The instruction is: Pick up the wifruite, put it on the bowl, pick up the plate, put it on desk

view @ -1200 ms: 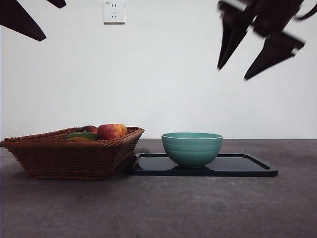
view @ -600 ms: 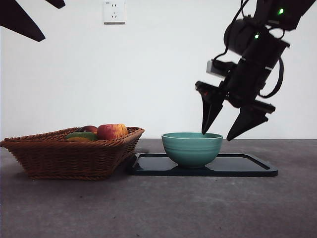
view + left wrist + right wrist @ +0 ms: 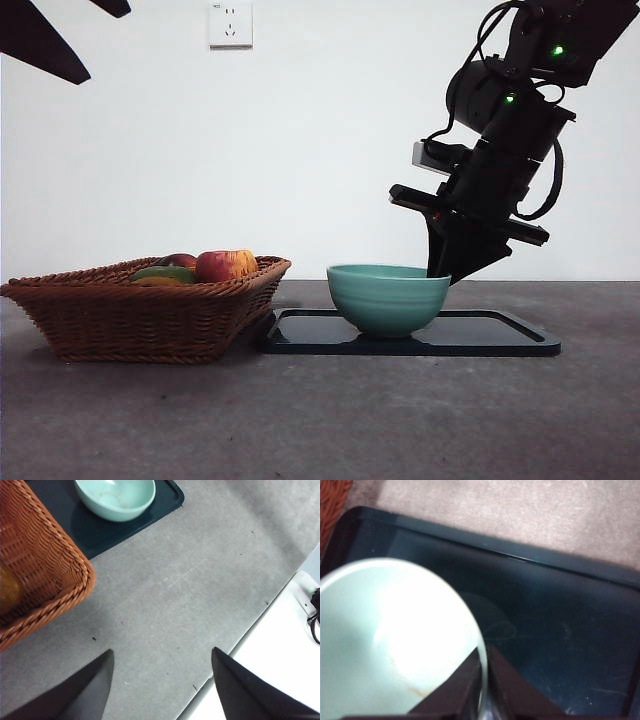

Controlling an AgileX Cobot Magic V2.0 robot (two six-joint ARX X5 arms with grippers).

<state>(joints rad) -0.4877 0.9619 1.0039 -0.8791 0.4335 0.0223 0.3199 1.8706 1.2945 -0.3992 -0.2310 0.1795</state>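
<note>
Now right gripper (image 3: 437, 268), open moments earlier, had clamped bowl (image 3: 388, 297) rim; tray (image 3: 500, 335) being cleared; left gripper (image 3: 161, 680) waited open.

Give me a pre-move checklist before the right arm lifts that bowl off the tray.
1. Right gripper on the bowl rim: ok, one jaw inside, one outside, closed on the wall.
2. Bowl sits level: not ok, in the front view it looks slightly tipped on the black tray.
3. Bowl contents: ok, nothing seen inside in the left wrist view.
4. Left gripper out of the way: ok, open above bare desk, away from the bowl.
5. Wicker basket clearance: ok, it stands beside the tray, fruit inside.
6. Grip firmness: cannot tell.
</note>
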